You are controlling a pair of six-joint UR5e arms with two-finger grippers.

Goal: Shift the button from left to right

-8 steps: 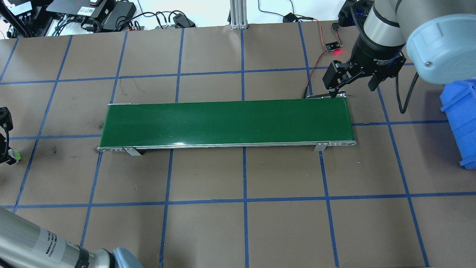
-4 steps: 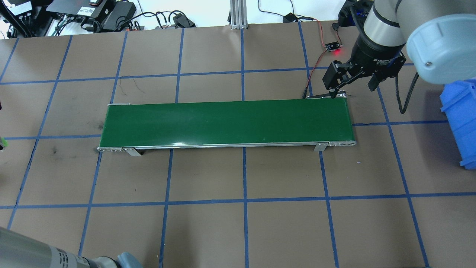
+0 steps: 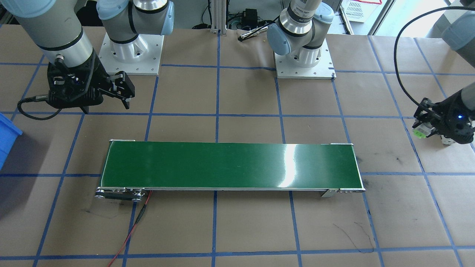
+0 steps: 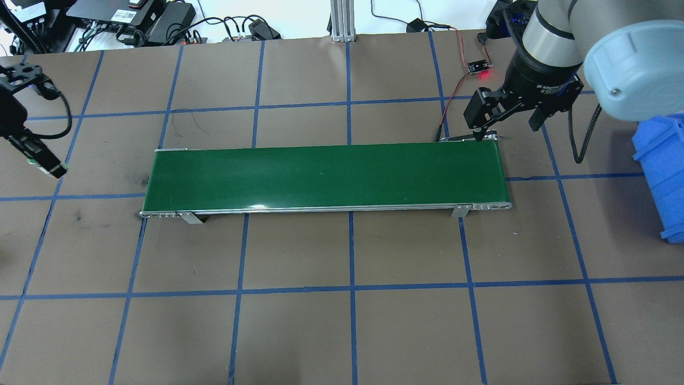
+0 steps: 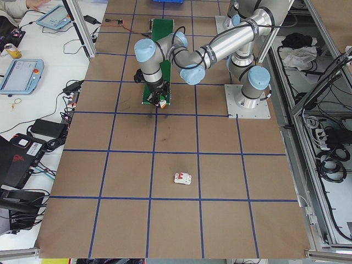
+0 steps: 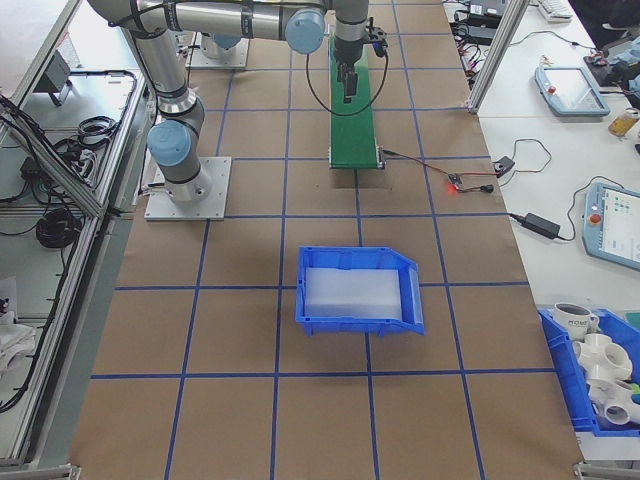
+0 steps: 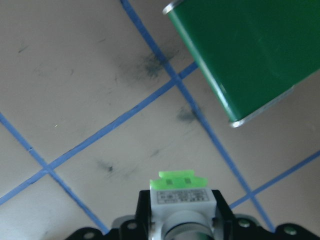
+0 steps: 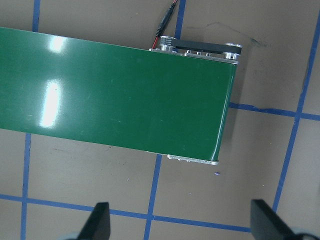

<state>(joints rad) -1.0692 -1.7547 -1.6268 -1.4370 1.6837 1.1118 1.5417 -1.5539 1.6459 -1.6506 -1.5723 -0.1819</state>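
One button (image 3: 421, 130), clamped in the left end effector (image 3: 426, 128) above the surface (image 4: 342, 331), well left of the belt's left end. One green conveyor belt (image 4: 326, 176), mid-surface. One right end effector (image 4: 505, 115), fingers spread wide, holding nothing, over the belt's far right corner. One blue bin (image 4: 660, 176), right edge.

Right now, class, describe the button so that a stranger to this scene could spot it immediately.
Find the long green conveyor belt, then look past its end on the robot's left. There the left gripper holds the button above the table, light green and white between black fingers.
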